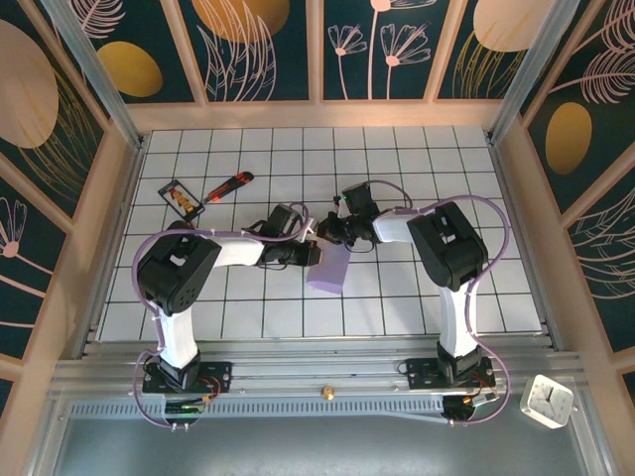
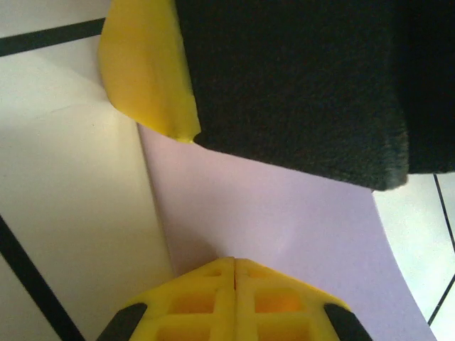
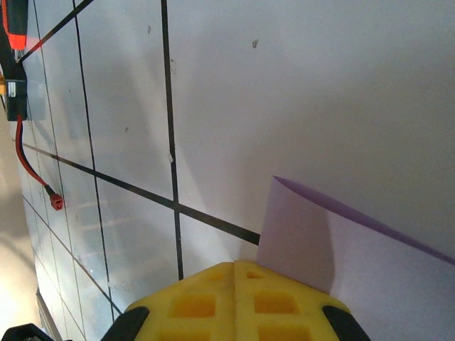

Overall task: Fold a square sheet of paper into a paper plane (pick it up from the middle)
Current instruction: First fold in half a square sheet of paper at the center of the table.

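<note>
An early fold is judged to be in hand: the sheet of paper (image 1: pixel 328 273) is held curved and partly raised near the middle of the tabletop (image 1: pixel 397 159), and no plane shape is formed yet. The left claw (image 2: pixel 234 266) is pressed together on an edge of the sheet; the right claw (image 3: pixel 234 266) is also pressed together beside a free corner, though whether paper is caught there cannot be told. Next, the raised part should be laid over squarely and the crease pressed flat without the sheet being slid.
</note>
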